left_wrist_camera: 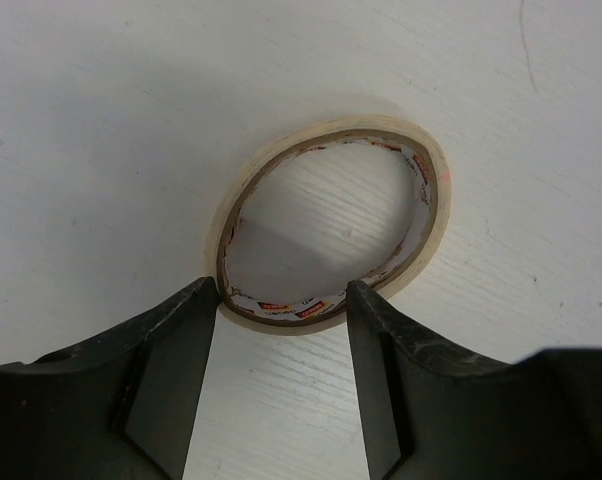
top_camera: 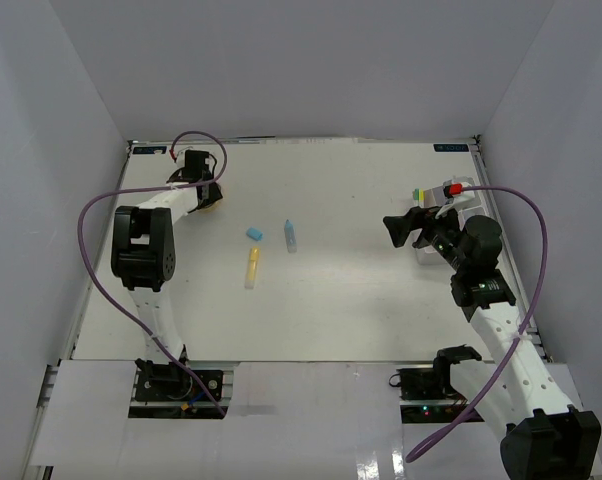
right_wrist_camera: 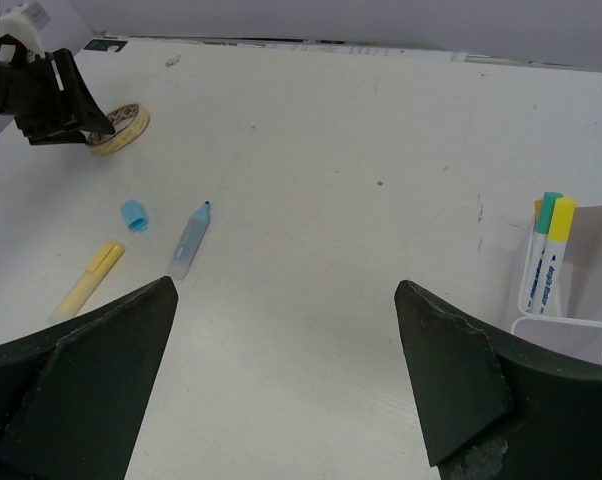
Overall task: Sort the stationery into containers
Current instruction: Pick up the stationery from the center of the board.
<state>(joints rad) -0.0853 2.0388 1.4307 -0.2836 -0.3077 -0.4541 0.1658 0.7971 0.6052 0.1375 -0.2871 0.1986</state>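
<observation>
The stationery on the table includes a tan tape roll (left_wrist_camera: 422,172) at the far left (top_camera: 210,207). My left gripper (left_wrist_camera: 284,290) hangs over its near rim, jaws partly apart, with a fingertip at each side of that arc and nothing clamped. A light-blue cap (top_camera: 254,233), a light-blue marker (top_camera: 290,236) and a yellow highlighter (top_camera: 252,266) lie mid-table. My right gripper (right_wrist_camera: 286,285) stands wide open and empty over bare table at the right (top_camera: 393,228). The white container (right_wrist_camera: 571,328) beside it holds at least three markers (right_wrist_camera: 546,250).
The white side walls and the raised table rim (top_camera: 301,141) enclose the workspace. The purple cables (top_camera: 91,215) loop off both arms. The right arm's body (top_camera: 476,250) partly covers the container in the top view.
</observation>
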